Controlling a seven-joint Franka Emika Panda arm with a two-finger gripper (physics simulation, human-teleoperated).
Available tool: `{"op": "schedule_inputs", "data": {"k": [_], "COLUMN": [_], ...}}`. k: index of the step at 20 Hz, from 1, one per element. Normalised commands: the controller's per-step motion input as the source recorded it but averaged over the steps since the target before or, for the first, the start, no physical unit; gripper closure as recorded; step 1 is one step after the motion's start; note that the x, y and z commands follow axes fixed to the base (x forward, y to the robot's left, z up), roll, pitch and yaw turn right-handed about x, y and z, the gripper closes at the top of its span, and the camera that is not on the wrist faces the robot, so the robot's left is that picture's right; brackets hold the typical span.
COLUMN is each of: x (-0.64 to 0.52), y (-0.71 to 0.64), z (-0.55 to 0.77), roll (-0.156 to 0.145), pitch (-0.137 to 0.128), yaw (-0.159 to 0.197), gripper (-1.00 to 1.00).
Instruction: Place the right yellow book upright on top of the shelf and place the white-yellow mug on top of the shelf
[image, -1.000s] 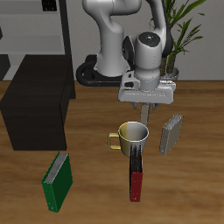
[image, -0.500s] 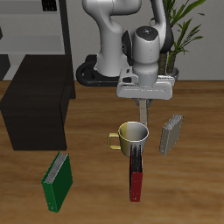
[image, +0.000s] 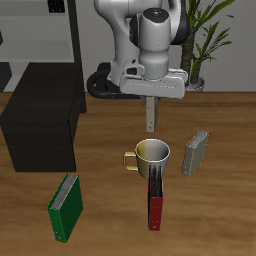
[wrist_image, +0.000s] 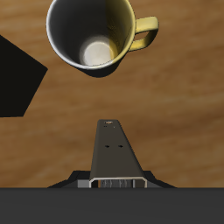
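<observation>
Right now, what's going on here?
The pincer hangs empty above the mug, not touching it. The mug stands upright on the table, not on the shelf. A yellow book stands beside the mug, also not on the shelf. The pincer is closed. Neither placement is done yet.

The white-yellow mug (wrist_image: 93, 38) is seen from above, its yellow handle turned sideways, on the wooden table (wrist_image: 175, 114). Both gripper fingers are shown apart from it.
</observation>
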Motion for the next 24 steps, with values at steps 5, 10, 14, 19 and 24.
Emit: {"op": "schedule_inputs", "data": {"k": [5, 10, 14, 19, 24], "x": [-0.14, -0.23, -0.32, -0.32, -0.35], "y": [-0.54, -0.54, -0.47, -0.46, -0.52], "z": [0.51, 0.45, 0.48, 0.47, 0.39], "roll": [-0.044, -0.04, -0.021, -0.043, -0.037], "pitch": [-0.022, -0.009, -0.008, -0.039, -0.004], "yaw": [-0.064, -0.087, -0.063, -0.061, -0.127], "gripper": [1.0, 1.0, 1.0, 1.0, 1.0]}}
